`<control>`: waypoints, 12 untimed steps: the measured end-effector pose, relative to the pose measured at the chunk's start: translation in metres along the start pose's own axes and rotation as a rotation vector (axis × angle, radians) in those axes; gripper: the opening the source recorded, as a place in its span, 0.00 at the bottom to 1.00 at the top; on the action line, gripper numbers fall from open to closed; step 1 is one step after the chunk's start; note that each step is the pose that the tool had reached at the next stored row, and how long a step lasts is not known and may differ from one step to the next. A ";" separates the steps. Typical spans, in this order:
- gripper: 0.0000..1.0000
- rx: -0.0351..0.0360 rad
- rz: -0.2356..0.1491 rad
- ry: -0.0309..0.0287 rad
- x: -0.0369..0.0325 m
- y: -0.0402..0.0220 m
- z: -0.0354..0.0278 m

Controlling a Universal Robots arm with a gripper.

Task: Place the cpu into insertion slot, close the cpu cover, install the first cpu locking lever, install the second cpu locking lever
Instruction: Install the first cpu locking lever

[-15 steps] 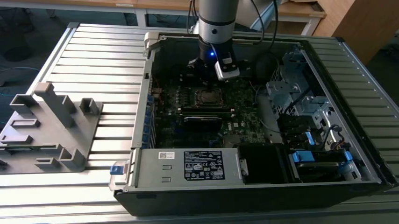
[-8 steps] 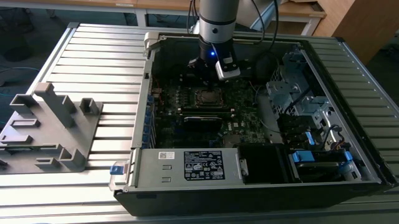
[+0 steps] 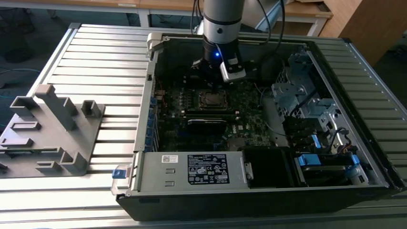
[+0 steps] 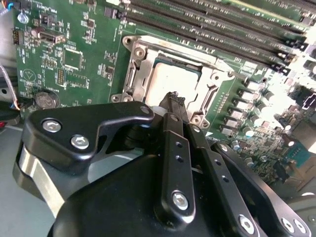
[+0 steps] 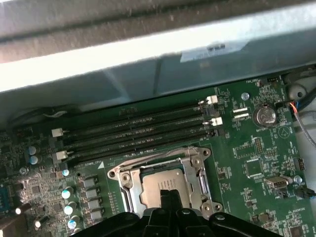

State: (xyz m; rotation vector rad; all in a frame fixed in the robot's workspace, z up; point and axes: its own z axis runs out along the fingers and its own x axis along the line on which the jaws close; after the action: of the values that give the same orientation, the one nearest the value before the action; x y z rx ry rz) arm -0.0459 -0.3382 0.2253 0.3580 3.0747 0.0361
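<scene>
Hovering: fingers (image 4: 174, 98) pressed together over cpu (image 4: 173, 79), cpu cover (image 4: 148, 57) down.

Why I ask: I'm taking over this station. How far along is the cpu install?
Done: the cpu lies in its socket, the cpu cover seemingly down around it. In hand: nothing; the shut end effector hovers over the cpu. Left: both locking levers, whose latching I cannot judge.
</scene>
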 end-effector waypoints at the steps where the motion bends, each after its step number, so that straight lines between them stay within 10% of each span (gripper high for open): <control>1: 0.11 -0.0001 0.000 0.0000 -0.0003 -0.0013 0.0000; 12: 0.11 -0.0038 -0.025 -0.0041 0.0008 -0.0056 0.0013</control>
State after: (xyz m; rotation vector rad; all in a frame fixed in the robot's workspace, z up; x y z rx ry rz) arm -0.0479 -0.3435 0.2238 0.3191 3.0740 0.0402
